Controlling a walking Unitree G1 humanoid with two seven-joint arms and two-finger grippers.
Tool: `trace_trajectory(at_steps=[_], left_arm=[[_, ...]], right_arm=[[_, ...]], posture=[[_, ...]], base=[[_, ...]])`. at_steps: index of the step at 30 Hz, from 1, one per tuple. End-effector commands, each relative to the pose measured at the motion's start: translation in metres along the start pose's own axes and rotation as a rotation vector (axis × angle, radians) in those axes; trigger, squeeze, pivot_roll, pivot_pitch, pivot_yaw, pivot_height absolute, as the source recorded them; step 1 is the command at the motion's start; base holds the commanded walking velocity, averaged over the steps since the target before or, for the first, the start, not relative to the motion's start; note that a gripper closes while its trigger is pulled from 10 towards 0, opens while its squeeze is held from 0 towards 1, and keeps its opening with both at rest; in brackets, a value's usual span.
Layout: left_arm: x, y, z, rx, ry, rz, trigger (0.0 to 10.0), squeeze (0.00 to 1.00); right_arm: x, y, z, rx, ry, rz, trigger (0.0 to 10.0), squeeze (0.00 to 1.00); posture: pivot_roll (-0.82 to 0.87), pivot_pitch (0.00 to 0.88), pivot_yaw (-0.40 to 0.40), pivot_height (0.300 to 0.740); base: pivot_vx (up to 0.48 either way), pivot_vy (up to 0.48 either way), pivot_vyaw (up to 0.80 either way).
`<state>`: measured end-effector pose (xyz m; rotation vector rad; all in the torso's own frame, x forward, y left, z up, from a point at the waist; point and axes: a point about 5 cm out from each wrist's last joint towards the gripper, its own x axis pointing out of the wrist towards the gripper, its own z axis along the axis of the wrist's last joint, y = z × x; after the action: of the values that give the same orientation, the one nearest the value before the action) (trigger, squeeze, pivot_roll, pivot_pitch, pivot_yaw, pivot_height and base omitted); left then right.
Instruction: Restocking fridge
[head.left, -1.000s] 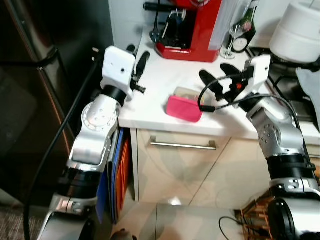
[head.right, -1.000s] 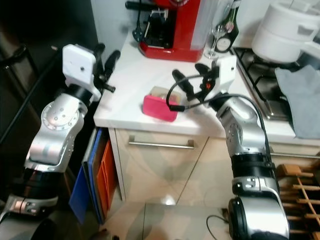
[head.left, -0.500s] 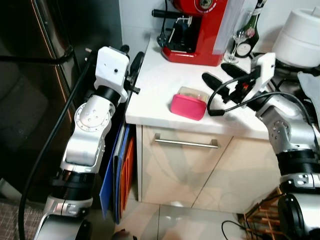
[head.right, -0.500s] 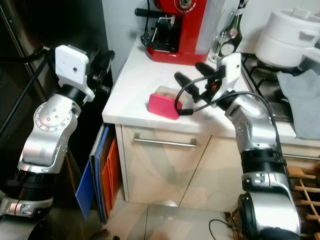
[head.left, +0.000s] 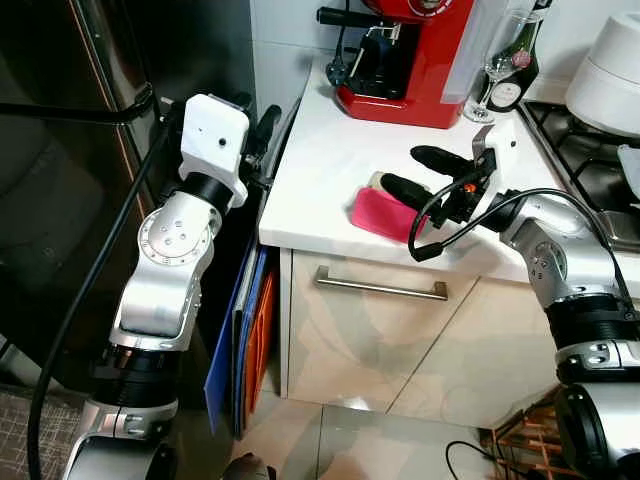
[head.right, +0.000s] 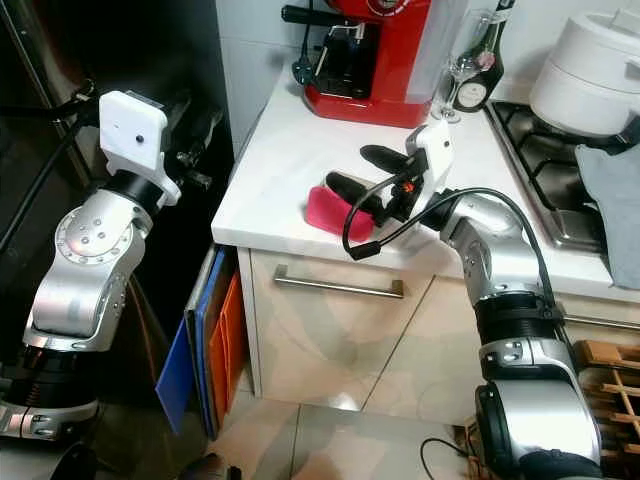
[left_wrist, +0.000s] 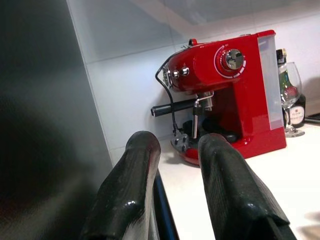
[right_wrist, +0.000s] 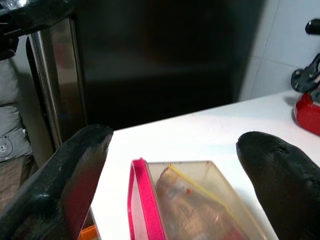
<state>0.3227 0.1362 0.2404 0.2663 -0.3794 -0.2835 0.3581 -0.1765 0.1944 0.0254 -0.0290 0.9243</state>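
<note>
1. While its fingers stand spread wide, the right pincer (head.left: 408, 172) straddles the pink-lidded food box (head.left: 385, 211), not clamping it.
2. The box lies near the white tabletop's (head.left: 320, 170) front edge.
3. The left pincer (left_wrist: 172, 175), slightly parted and empty, hovers beside the dark fridge (head.left: 90, 150), facing a red coffee machine (head.left: 410, 50).

A clear plastic food container (right_wrist: 200, 210) with a pink lid (head.left: 385, 214) is lying on its side near the front edge of the white countertop (head.left: 330, 160), holding wrapped food, just right of the dark fridge (head.left: 60, 200).
</note>
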Motion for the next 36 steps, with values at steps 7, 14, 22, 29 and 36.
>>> trace_trajectory(at_steps=[7, 14, 22, 29, 36], left_arm=[[-0.002, -0.002, 0.004, -0.003, 0.000, -0.017, 10.0, 0.00], [-0.003, -0.003, 0.003, -0.003, 0.006, -0.021, 10.0, 0.00], [-0.004, -0.003, 0.003, -0.004, 0.011, -0.019, 10.0, 0.00], [-0.004, -0.003, 0.003, -0.004, 0.012, -0.018, 10.0, 0.00], [-0.005, -0.004, 0.002, -0.005, 0.018, -0.018, 10.0, 0.00]], right_arm=[[-0.005, -0.004, 0.003, 0.005, 0.042, 0.024, 10.0, 0.00], [-0.010, -0.013, 0.000, -0.002, 0.074, -0.036, 10.0, 0.00], [-0.013, -0.018, -0.008, 0.021, 0.120, -0.056, 10.0, 0.00], [-0.009, -0.018, -0.016, 0.068, 0.132, -0.057, 10.0, 0.00], [-0.003, -0.018, -0.019, 0.101, 0.137, -0.062, 10.0, 0.00]], posture=[[0.13, 0.000, -0.015, 0.740], [0.13, 0.000, -0.017, 0.740], [0.14, 0.000, -0.022, 0.740], [0.14, 0.000, -0.024, 0.740], [0.14, 0.000, -0.028, 0.740]], base=[[0.000, 0.000, 0.00], [0.000, 0.000, 0.00], [0.000, 0.000, 0.00], [0.000, 0.000, 0.00], [0.000, 0.000, 0.00]])
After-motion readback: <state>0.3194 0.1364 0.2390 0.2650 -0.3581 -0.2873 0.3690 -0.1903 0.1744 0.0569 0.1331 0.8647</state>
